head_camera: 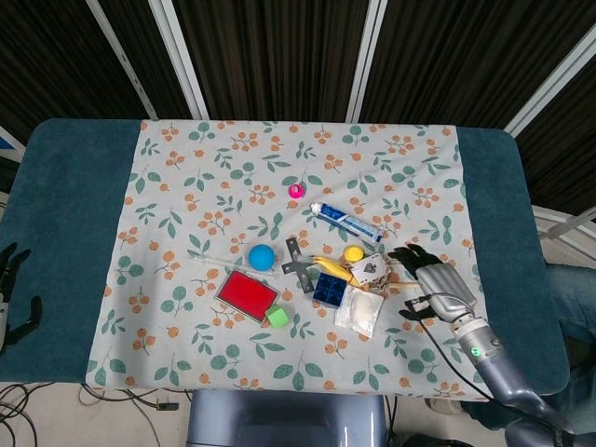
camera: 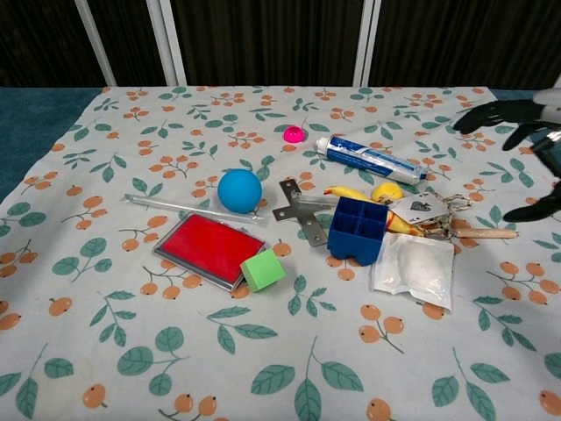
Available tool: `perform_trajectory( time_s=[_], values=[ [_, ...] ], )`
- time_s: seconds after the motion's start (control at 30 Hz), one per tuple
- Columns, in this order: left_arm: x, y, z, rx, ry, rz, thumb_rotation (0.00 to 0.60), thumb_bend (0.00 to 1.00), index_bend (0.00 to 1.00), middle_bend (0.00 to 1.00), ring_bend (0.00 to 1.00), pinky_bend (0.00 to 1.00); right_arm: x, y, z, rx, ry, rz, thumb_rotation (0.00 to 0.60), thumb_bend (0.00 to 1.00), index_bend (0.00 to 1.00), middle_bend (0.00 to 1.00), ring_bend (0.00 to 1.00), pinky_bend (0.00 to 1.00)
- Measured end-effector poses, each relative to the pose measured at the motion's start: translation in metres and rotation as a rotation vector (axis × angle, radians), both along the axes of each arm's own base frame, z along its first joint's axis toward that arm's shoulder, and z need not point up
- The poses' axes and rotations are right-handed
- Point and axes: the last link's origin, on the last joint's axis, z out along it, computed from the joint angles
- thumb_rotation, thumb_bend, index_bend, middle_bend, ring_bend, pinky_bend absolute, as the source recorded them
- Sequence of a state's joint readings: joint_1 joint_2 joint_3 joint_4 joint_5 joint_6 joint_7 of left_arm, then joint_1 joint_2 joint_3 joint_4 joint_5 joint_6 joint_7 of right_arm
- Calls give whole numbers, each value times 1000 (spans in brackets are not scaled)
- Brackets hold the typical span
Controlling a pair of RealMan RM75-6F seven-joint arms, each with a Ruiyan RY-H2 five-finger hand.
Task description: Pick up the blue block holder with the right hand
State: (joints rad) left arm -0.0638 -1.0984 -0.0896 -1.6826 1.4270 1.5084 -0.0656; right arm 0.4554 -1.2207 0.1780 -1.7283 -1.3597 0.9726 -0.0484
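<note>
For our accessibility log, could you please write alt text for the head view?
The right hand, open with its fingers spread, hovers over a floral cloth just right of a clutter of small items, short of the blue block holder. The left hand sits at the table's left edge.

Grey-backed right hand (head_camera: 436, 283), black fingers, thin cable

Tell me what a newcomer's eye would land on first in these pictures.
First the cluster of bright small things at the middle of the floral tablecloth: the blue ball, the red pad with the green cube at its corner, and the blue block holder. Next, the right robot hand, fingers apart and holding nothing, above the cloth just right of that cluster.
</note>
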Motion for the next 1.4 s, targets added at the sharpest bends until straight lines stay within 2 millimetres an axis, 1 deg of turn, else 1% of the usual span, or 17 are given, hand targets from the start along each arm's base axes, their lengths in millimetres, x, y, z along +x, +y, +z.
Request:
perform_trajectory(
  time_s=[0.13,0.3,0.43,0.53,0.77,1.07,1.23,1.4],
  values=[
    [0,1,0,-2,-6,1,600,528,82,0,25,46,24,-6,-23,40,-6,36,600,178,194,188,155,211],
    [0,1,0,-5,-9,3,600,528,82,0,26,46,45,-8,-50,72,4,76,600,180,200,203,170,211],
    [0,2,1,-5,-12,3,600,527,82,0,25,46,57,-11,-69,84,13,82,600,257,225,241,205,222],
    [0,3,0,-9,-12,4,600,528,82,0,25,46,62,-13,-77,80,29,85,600,285,226,250,219,223],
    [0,3,0,-13,-12,5,600,528,82,0,25,46,67,-17,-91,76,38,56,600,287,228,255,238,223],
    [0,3,0,-13,-14,5,600,527,82,0,25,45,75,-13,-102,83,34,45,600,286,230,255,237,223],
    [0,4,0,-15,-15,6,600,528,82,0,25,45,75,-11,-106,90,40,36,600,287,233,255,241,223],
    [0,4,0,-14,-16,5,600,528,82,0,25,58,74,-8,-111,97,37,26,600,288,237,258,275,223]
  ],
)
